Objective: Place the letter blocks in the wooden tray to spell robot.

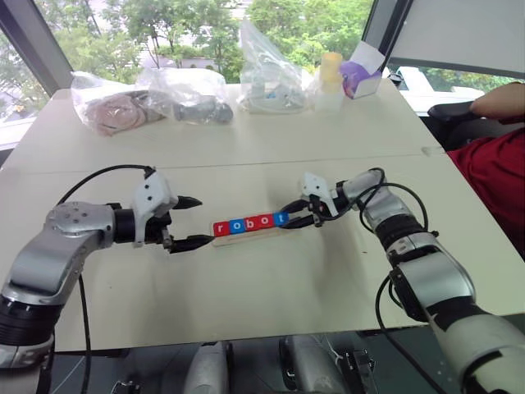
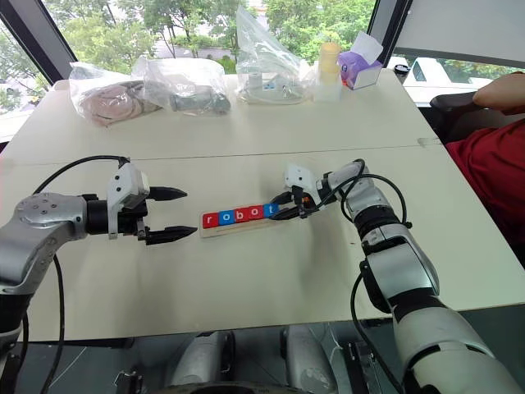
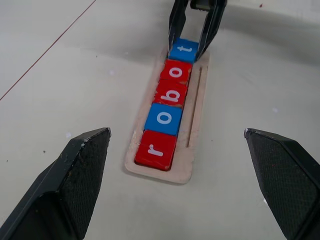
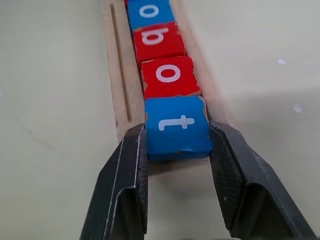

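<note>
Letter blocks (image 3: pixel 168 95): five in one row in the wooden tray (image 3: pixel 192 125), reading r, o, b, o, t; three red, two blue.
Blue t block (image 4: pixel 177 127): last in the row, at the tray's 3 o'clock end in the head views.
Wooden tray: one, mid-tabletop (image 1: pixel 271 279), between the two tools.
Right tool (image 4: pixel 177 150): clamped on the t block, a finger on each side.
Left tool (image 1: pixel 190 222): fingers spread wide, holding nothing, just off the tray's 9 o'clock end.
Plastic bags (image 1: pixel 184 97): three, along the tabletop's 12 o'clock edge.
</note>
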You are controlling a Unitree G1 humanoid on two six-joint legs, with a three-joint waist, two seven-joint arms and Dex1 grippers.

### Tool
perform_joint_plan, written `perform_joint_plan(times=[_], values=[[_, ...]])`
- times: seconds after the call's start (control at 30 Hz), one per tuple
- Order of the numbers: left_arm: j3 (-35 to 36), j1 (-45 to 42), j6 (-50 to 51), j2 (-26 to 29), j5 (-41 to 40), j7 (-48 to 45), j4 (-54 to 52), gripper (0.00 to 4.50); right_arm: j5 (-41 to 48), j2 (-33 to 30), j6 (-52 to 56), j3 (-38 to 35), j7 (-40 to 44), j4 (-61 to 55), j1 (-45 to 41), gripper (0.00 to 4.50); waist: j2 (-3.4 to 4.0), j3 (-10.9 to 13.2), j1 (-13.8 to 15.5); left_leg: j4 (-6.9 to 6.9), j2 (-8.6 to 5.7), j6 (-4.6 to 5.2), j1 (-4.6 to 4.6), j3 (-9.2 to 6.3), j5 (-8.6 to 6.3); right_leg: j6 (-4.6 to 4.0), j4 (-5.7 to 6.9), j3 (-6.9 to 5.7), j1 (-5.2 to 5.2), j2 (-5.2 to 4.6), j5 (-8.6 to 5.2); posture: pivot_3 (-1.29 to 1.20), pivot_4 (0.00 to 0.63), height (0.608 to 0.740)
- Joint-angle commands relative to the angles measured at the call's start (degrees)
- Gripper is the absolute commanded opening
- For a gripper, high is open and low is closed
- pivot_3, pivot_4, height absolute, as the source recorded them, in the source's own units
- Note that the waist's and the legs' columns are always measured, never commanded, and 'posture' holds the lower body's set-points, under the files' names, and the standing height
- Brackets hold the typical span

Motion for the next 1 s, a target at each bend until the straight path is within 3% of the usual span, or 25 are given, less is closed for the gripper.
perform_joint_plan(times=[0.03, 0.3, 0.53, 1.0], values=[[1.71, 0.07, -0.09, 0.52, -0.43, 0.37, -1.15, 4.50, -0.18, 0.69, -0.98, -1.15, -0.25, 0.92, -1.80, 1.15, 0.00, 0.00, 0.00, 0.00, 0.00, 0.00, 0.00, 0.00, 0.00, 0.00, 0.00, 0.00, 0.00, 0.00, 0.00, 0.00, 0.150, 0.740], [2.04, 0.36, 0.17, 0.82, -0.67, 0.74, -1.43, 4.50, -0.80, 1.94, -3.33, -1.30, -0.71, 2.56, -2.15, 1.15, 0.00, 0.00, -0.16, -0.01, 0.00, 0.00, 0.02, 0.00, 0.00, -0.01, 0.02, 0.00, 0.00, 0.01, 0.00, 0.00, 0.150, 0.740], [1.89, 0.75, -0.11, 0.99, -0.42, 0.90, -1.18, 4.50, -2.45, 1.38, -7.75, -0.93, -1.50, 2.07, -1.95, 4.46, 0.00, 0.00, -0.05, -0.01, 0.00, 0.00, 0.02, 0.00, 0.00, -0.01, 0.02, 0.00, 0.00, 0.00, 0.01, 0.00, 0.150, 0.740], [0.11, -1.24, -1.01, 0.07, 0.31, 0.65, 0.87, 4.50, -1.13, -2.37, -7.15, -4.19, -5.36, -0.34, -2.01, 4.46, 0.01, 0.00, -0.14, -0.01, 0.00, -0.01, 0.02, 0.01, 0.00, -0.01, 0.02, 0.00, 0.00, -0.01, 0.01, 0.00, 0.150, 0.740]])
